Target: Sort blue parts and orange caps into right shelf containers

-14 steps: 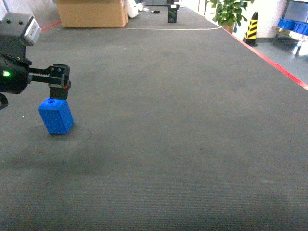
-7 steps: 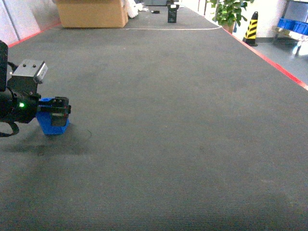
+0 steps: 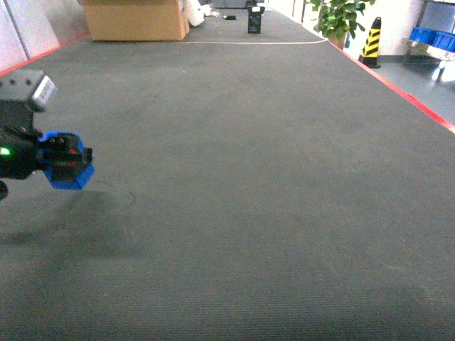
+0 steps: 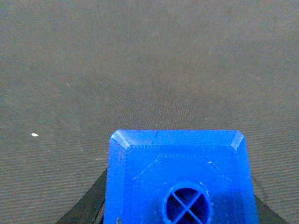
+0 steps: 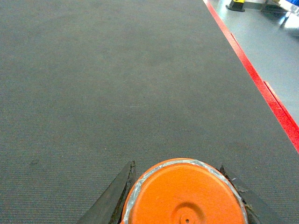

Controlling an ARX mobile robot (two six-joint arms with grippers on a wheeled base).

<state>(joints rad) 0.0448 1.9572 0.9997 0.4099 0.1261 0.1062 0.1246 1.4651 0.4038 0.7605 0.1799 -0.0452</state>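
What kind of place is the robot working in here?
Probably a warehouse or factory hall: a wide dark grey mat edged by a red line, a striped safety cone and a big cardboard box at the far end, blue crates at right.

No legible txt or nos. anywhere
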